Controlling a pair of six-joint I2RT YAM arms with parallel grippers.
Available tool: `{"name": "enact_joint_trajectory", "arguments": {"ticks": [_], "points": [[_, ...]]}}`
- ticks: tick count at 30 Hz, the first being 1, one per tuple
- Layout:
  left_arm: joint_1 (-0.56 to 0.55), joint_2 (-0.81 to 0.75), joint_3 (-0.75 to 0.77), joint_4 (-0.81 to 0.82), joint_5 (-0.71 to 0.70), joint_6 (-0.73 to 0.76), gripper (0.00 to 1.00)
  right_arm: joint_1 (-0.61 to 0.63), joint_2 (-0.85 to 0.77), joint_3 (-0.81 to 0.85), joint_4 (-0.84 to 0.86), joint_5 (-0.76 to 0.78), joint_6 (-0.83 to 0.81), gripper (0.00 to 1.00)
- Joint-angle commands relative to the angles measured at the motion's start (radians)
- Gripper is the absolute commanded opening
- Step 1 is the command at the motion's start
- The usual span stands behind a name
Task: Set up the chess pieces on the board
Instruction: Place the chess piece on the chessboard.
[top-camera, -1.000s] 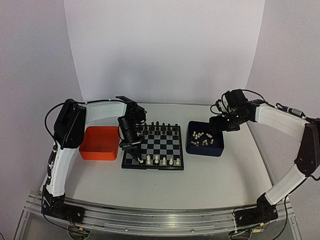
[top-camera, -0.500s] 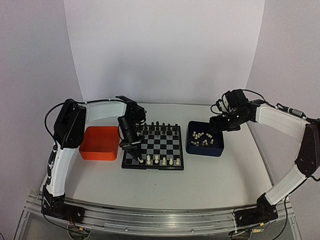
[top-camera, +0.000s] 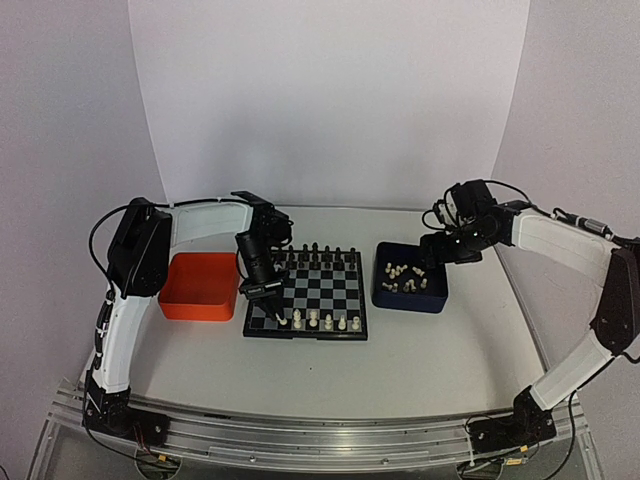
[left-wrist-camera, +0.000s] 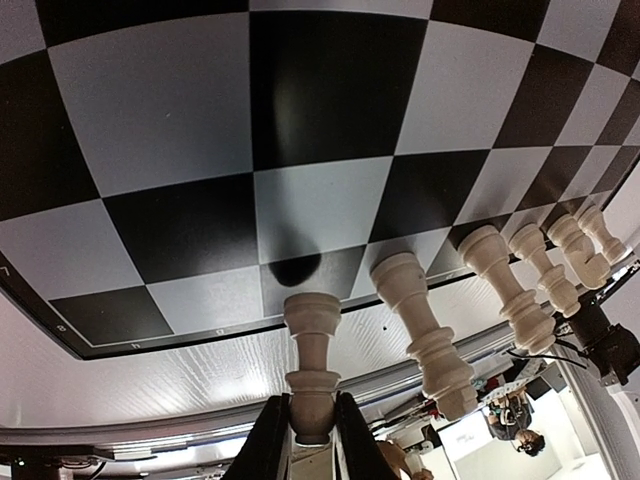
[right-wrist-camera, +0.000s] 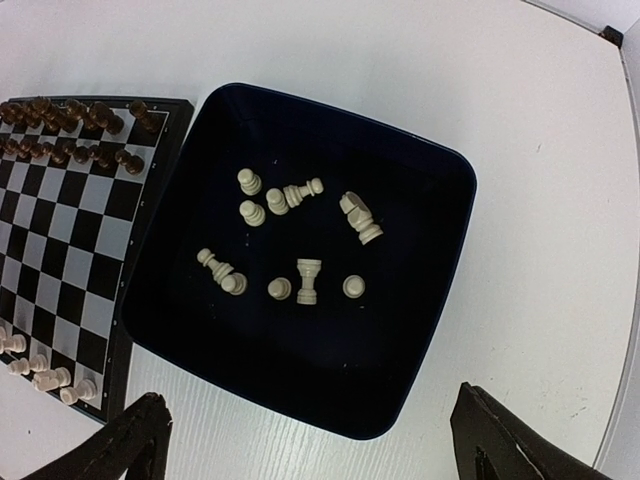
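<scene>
White backdrop and a pale table frame the job.

I start with the left claw. Its two fingers sit on either side of a cream piece standing on the near edge row, towards the lower left of the board in the top view. I read it as loosening around that piece, though I cannot tell how hard it presses. Just beside it runs a line of placed cream pieces, so any sideways swing on the way out could knock the nearest one over.

These pieces look tiny, light, stiff and smooth, so I expect them to tip or slip easily. The narrow stem below the head looks like the best place to pinch.

The right claw is spread wide and holds nothing. It hangs over the dark blue tray at centre right of the top view. The loose cream pieces are scattered inside it. Several lie on their sides and a few touch, so singling one out will be fiddly, and the tray walls limit the approach angle.

Black pieces fill the far rows. The orange tray sits just left of the board, close to the left arm.
</scene>
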Motion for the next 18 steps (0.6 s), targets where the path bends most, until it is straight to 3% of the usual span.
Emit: {"name": "enact_joint_trajectory", "arguments": {"ticks": [1,18], "points": [[0.007,0.011,0.032,-0.09,0.026,0.01,0.15,0.001,-0.036,-0.001,0.022,0.02,-0.01,0.95],[0.007,0.04,0.05,-0.094,0.014,0.004,0.17,0.001,-0.042,-0.01,0.024,0.035,-0.019,0.96]]}}
